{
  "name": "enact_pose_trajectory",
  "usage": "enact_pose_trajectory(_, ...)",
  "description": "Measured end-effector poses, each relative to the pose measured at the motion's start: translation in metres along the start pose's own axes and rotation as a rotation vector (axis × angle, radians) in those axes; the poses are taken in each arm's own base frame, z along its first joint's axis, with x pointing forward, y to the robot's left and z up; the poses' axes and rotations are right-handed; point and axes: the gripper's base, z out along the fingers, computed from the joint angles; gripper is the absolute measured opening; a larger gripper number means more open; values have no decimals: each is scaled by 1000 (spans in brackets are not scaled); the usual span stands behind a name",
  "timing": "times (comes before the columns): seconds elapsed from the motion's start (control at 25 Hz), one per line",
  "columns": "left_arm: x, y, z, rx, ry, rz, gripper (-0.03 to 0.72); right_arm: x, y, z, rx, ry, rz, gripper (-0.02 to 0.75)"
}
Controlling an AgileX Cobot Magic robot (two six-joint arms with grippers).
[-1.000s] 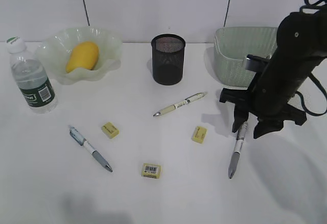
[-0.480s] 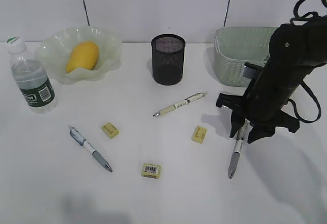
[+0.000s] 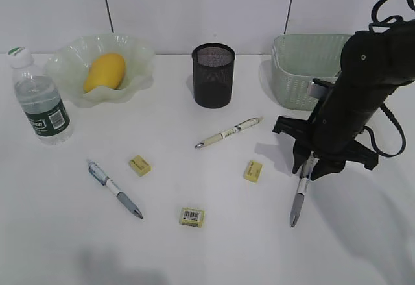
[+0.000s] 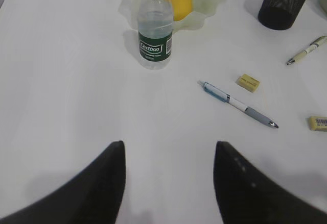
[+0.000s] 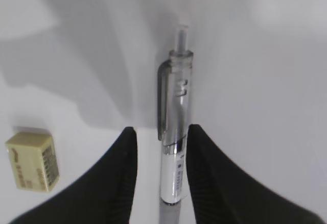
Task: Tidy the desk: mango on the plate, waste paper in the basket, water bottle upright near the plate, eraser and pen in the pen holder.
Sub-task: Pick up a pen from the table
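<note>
My right gripper (image 3: 309, 167) is down on the desk with its open jaws either side of a silver pen (image 5: 174, 112); the right finger touches the barrel, the left stands a little off it. A yellow eraser (image 5: 31, 160) lies to its left. The mango (image 3: 104, 71) rests in the ruffled green plate (image 3: 139, 54), with the water bottle (image 3: 40, 100) upright beside it. The black mesh pen holder (image 3: 213, 76) stands at centre back, the basket (image 3: 305, 64) at back right. My left gripper (image 4: 168, 150) hangs open over bare desk. The waste paper is out of view.
A white pen (image 3: 228, 132) and a blue-grey pen (image 3: 115, 189) lie loose on the desk. Two more yellow erasers (image 3: 139, 165) (image 3: 192, 217) lie between them. The right arm's body leans in front of the basket's right side.
The right arm has come down and slightly left onto the silver pen, and its jaws have narrowed around the barrel. The left gripper has not moved.
</note>
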Motion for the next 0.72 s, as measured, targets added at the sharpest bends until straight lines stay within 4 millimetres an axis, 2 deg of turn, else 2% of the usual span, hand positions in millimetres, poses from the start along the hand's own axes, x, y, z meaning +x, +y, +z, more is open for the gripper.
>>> enact_pose_trajectory(0.4,0,0,0,0,0,0,422,0,-1,1,13,-3,8,274)
enact_pose_trajectory(0.72,0,0,0,0,0,0,407,6,3,11,30,23,-5,260)
